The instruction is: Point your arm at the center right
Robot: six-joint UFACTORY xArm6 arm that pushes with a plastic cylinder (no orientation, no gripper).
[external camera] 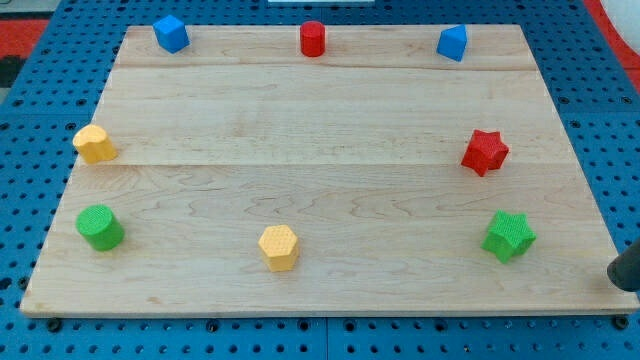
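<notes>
Table: light wood, carried 8 blocks.
Top edge: blue cube, red cylinder, blue block.
Left: yellow block, green cylinder.
Bottom: yellow hexagon.
Right: red star, green star.
My tip: dark end at lower right edge, off the table, right of the green star.

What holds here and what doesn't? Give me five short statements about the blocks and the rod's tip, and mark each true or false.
1. The red star lies near the board's right edge. True.
2. The red cylinder sits at the view's bottom. False: it is at the top edge, between the blue cube and the other blue block.
3. My tip is off the board, to the right of the green star. True.
4. The tip touches the green star. False: there is a clear gap between them.
5. The green cylinder lies below the yellow block on the view's left. True.
</notes>
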